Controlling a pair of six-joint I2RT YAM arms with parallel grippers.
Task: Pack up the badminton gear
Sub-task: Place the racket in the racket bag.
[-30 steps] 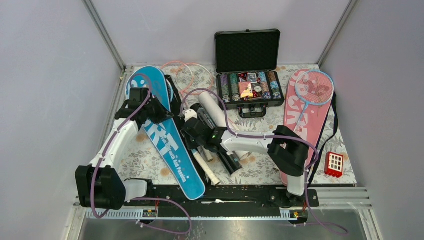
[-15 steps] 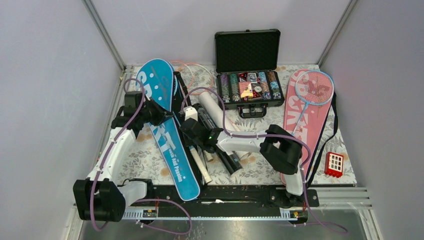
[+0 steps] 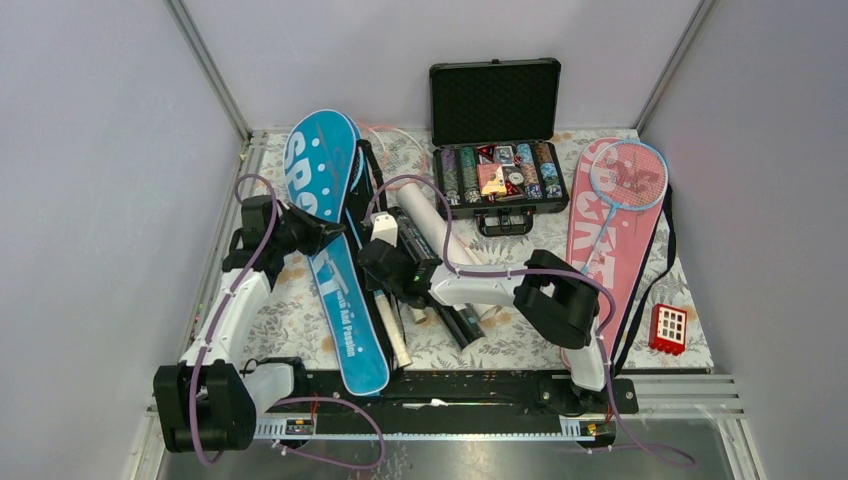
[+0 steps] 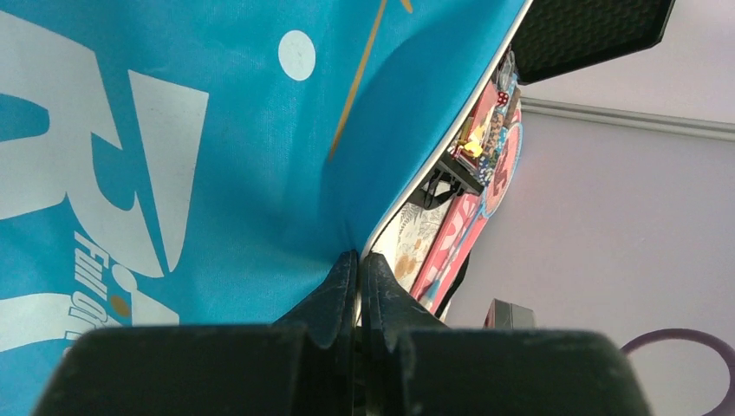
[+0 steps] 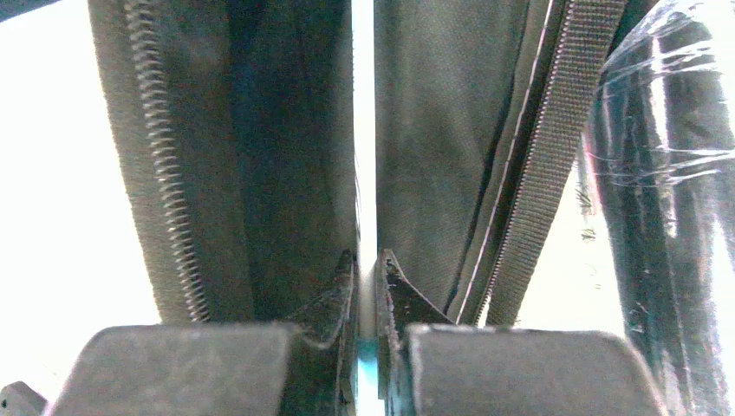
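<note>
The blue "SPORT" cover [image 3: 335, 250] is held up off the table, tilted on its edge, between both arms. My left gripper [image 3: 320, 236] is shut on its right edge; the left wrist view shows the jaws [image 4: 358, 257] pinching the white-piped rim of the blue fabric [image 4: 173, 130]. My right gripper [image 3: 373, 248] is shut on a racket's thin pale shaft beside the black lining and zipper [image 5: 165, 173]. A white tube [image 3: 432, 228] and a dark tube [image 3: 458, 322] lie behind the right arm. A light-blue racket [image 3: 626, 175] lies on the pink cover [image 3: 600, 250].
An open black case of poker chips [image 3: 500, 170] stands at the back centre. A small red block [image 3: 668, 328] sits at the front right. A pink racket's rim [image 3: 398, 134] peeks out behind the blue cover. A plastic-wrapped dark tube [image 5: 667, 173] is close to my right gripper.
The blue cover has swung toward the back and right and turned more onto its edge. My left gripper has stayed about where it was; the right gripper has shifted slightly left.
</note>
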